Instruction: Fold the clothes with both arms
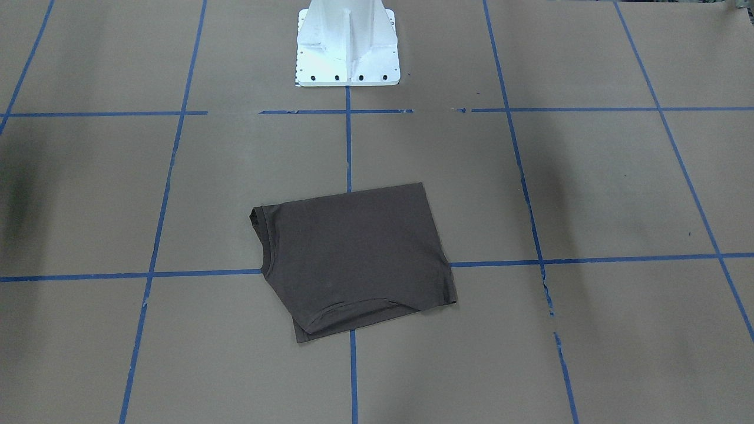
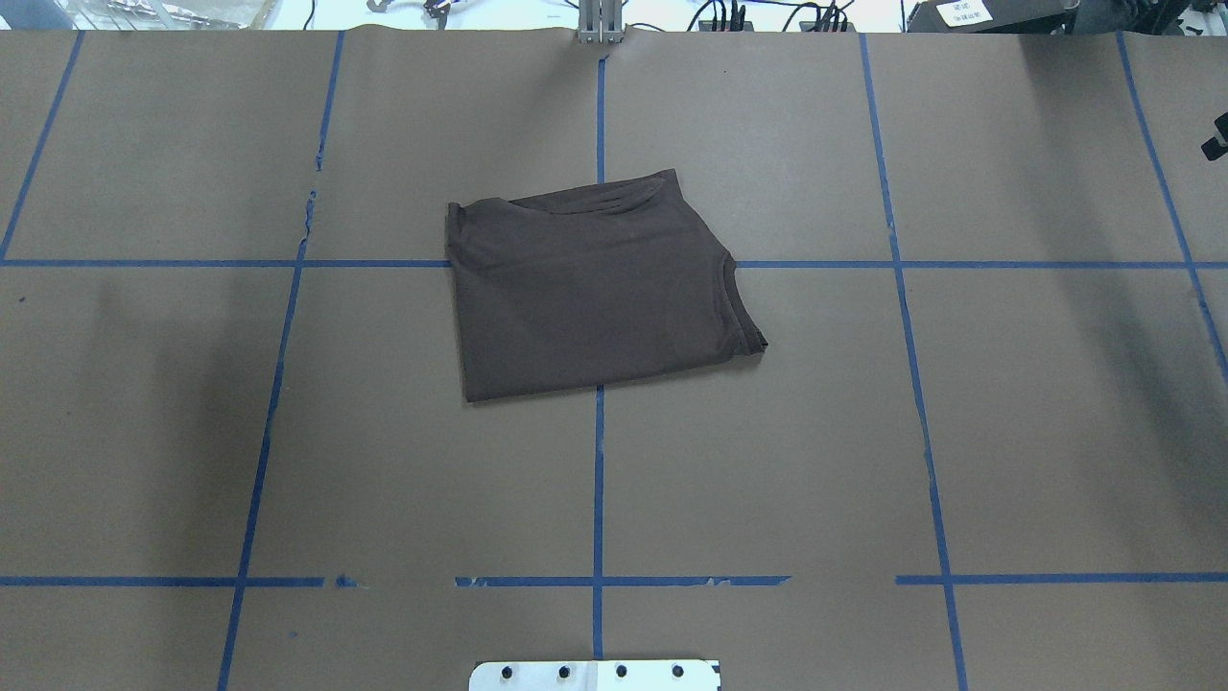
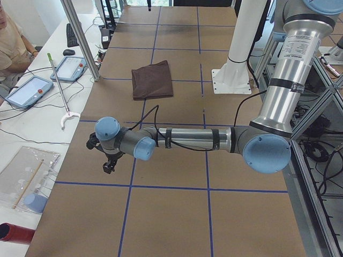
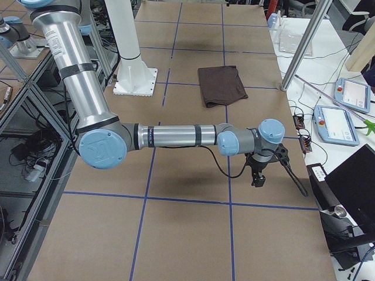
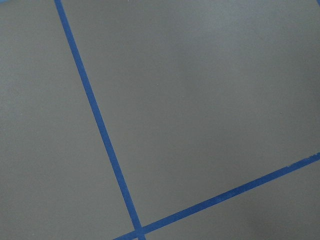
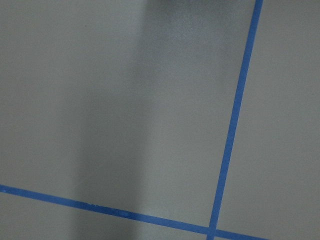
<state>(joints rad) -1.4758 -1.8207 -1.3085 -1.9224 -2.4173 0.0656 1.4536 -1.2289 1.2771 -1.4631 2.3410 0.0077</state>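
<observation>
Brown T-shirt (image 1: 353, 259) (folded) lies well apart from fingers (image 4: 256, 180).

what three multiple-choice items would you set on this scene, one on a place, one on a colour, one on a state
1. Where on the table does the T-shirt lie?
A. over a crossing of tape lines, mid-table
B. at the table's edge
C. draped over the white pedestal

2. What colour are the tape lines?
A. red
B. blue
C. yellow

3. In what state is the T-shirt?
A. spread out flat with both sleeves out
B. lifted off the table by both grippers
C. folded into a compact block, lying free

Key: 1 A, the overhead view shows two lines running under the cloth near the table's middle. 2 B, every line in the grid is blue. 3 C, it is a tidy near-rectangle with no sleeve spread out, and the left gripper and right gripper hang well away from it.
</observation>
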